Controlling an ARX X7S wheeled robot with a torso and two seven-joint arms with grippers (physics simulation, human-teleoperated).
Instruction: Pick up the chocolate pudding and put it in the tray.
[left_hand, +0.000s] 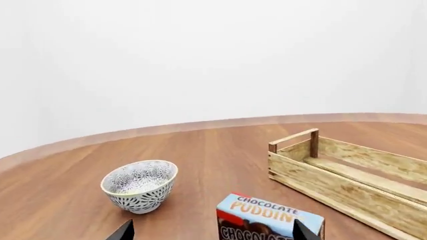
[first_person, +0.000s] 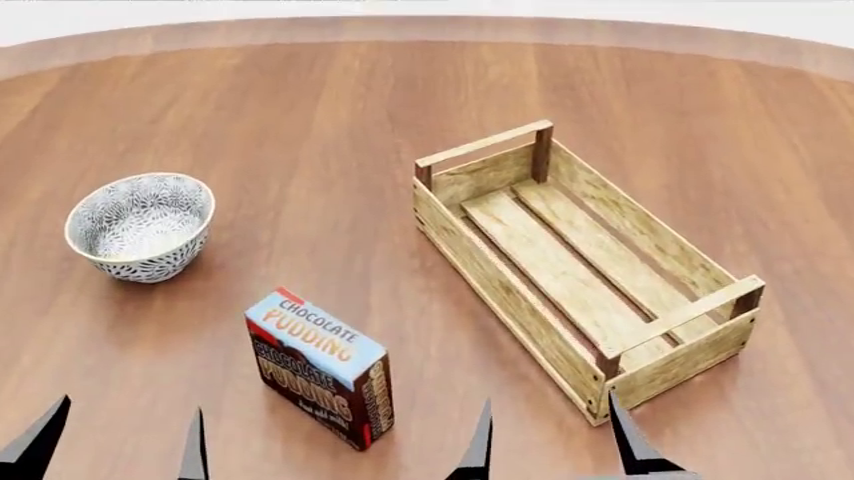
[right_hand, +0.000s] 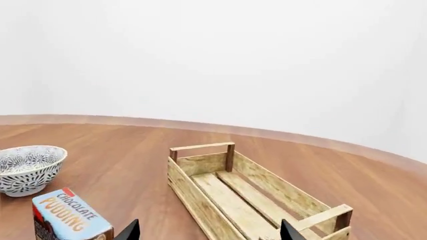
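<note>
Chocolate pudding (first_person: 318, 368) stands upright on the wooden surface (first_person: 320, 140), near the front edge, between the bowl (first_person: 140, 226) and the tray (first_person: 583, 268) and touching neither. Left gripper (first_person: 118, 440) and right gripper (first_person: 550, 438) both hang low at the near edge; only their dark tips show, set apart, so the jaws read as spread and empty. Risks: the carton is tall and narrow on its base, so a jaw tip arriving off-centre would probably push it over or skid it toward the bowl. A grip across the angled faces may let it twist. On release, the carton could catch the tray's near wall or bar handle and drop outside. Tip clearance over the surface is hard to judge from these views. Count: one carton, one tray, one bowl, two grippers.
</note>
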